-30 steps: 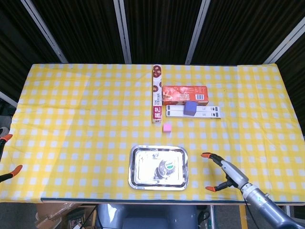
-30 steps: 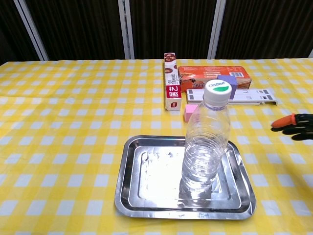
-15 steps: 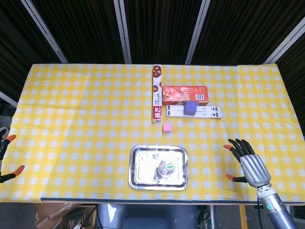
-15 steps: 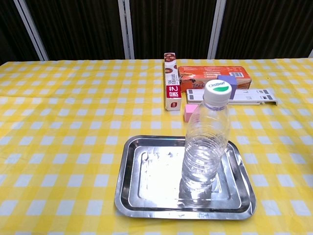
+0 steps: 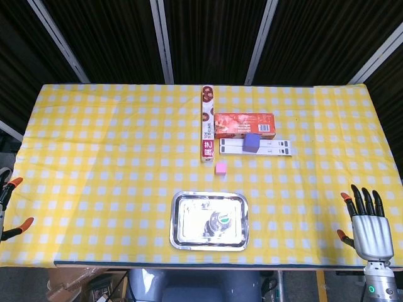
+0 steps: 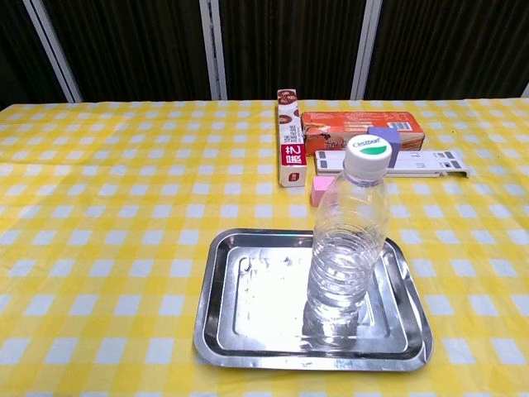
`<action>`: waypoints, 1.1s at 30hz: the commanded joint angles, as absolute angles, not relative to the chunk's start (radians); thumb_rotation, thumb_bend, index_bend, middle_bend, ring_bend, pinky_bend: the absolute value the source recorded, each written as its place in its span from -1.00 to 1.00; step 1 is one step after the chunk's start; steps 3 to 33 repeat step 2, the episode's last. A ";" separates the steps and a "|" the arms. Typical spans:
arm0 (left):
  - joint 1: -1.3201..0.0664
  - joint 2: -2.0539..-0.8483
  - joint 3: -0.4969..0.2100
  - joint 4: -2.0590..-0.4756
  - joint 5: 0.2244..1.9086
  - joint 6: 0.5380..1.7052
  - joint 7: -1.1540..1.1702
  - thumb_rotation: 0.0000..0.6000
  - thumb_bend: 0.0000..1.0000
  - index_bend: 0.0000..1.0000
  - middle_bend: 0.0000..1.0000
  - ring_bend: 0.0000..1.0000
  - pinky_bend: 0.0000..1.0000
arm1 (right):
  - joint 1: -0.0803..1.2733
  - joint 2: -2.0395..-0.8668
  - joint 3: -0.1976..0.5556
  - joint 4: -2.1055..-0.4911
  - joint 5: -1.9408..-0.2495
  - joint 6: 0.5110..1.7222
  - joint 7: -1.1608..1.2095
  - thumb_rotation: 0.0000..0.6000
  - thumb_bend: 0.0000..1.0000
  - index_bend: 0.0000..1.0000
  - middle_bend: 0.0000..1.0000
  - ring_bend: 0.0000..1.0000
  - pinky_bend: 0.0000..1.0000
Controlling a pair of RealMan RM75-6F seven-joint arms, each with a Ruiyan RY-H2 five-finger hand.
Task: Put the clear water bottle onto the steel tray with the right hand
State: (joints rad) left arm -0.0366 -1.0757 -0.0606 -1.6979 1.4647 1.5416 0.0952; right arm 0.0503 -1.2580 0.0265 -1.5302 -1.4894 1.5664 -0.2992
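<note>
Tablecloth [image 6: 124,207] yellow-and-white check, covering nearly the whole table. Steel tray [image 6: 248,331] shiny silver, near the front edge. Clear water bottle [image 6: 347,248] transparent, white cap with green lettering. Pink cube [image 6: 321,191]. Purple block [image 6: 385,142]. Orange-red box [image 6: 331,126]. Long box [image 6: 288,141] red and white. White strip [image 6: 430,163]. Right hand [image 5: 370,228] grey, black fingers, orange tips.

Checked table [image 5: 94,157]: steel tray [image 5: 182,236] (near edge), boxes [image 5: 244,125].
</note>
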 commanded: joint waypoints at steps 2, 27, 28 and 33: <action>-0.038 -1.075 -0.065 -1.694 1.447 1.533 0.091 1.00 -0.57 -0.70 -1.00 -1.00 -1.00 | 0.046 -1.251 0.022 -1.546 -1.502 1.566 -0.293 1.00 -0.81 -0.61 -0.87 -1.00 -1.00; -0.038 -1.075 -0.065 -1.694 1.447 1.533 0.091 1.00 -0.57 -0.70 -1.00 -1.00 -1.00 | 0.046 -1.251 0.022 -1.546 -1.502 1.566 -0.293 1.00 -0.81 -0.61 -0.87 -1.00 -1.00; -0.038 -1.075 -0.065 -1.694 1.447 1.533 0.091 1.00 -0.57 -0.70 -1.00 -1.00 -1.00 | 0.046 -1.251 0.022 -1.546 -1.502 1.566 -0.293 1.00 -0.81 -0.61 -0.87 -1.00 -1.00; -0.038 -1.075 -0.065 -1.694 1.447 1.533 0.091 1.00 -0.57 -0.70 -1.00 -1.00 -1.00 | 0.046 -1.251 0.022 -1.546 -1.502 1.566 -0.293 1.00 -0.81 -0.61 -0.87 -1.00 -1.00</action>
